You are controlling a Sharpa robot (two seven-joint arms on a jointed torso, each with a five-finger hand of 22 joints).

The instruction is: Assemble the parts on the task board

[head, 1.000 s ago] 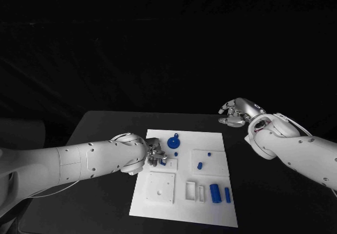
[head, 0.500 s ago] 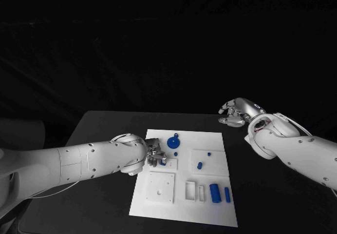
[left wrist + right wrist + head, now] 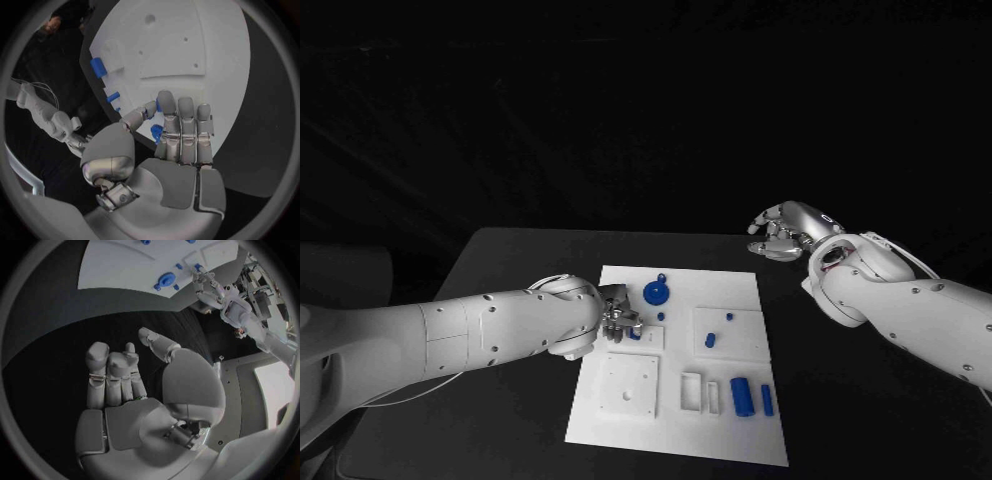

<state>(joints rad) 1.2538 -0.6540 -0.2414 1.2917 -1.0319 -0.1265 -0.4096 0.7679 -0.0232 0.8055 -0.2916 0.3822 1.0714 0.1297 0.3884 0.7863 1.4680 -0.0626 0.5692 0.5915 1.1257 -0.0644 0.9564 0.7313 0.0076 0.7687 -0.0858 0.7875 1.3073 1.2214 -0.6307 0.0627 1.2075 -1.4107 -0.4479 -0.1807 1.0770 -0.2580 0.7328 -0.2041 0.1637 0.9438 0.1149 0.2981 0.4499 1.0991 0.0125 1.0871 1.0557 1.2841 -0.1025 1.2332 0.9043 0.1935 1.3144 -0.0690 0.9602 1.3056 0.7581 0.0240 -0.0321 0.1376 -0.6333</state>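
The left hand [image 3: 619, 318] rests at the left edge of the white board [image 3: 678, 400], its fingers [image 3: 180, 120] pinching a small blue part [image 3: 156, 132]. Past the board's far right corner, the right hand [image 3: 780, 231] hovers above the table [image 3: 516, 260], fingers [image 3: 100, 371] curled inward, grasping nothing.

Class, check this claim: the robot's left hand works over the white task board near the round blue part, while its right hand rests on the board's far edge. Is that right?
Not quite. The left hand is indeed over the task board beside the round blue part. But the right hand is not on the board: the head view shows it held off past the far right corner, over the black table.
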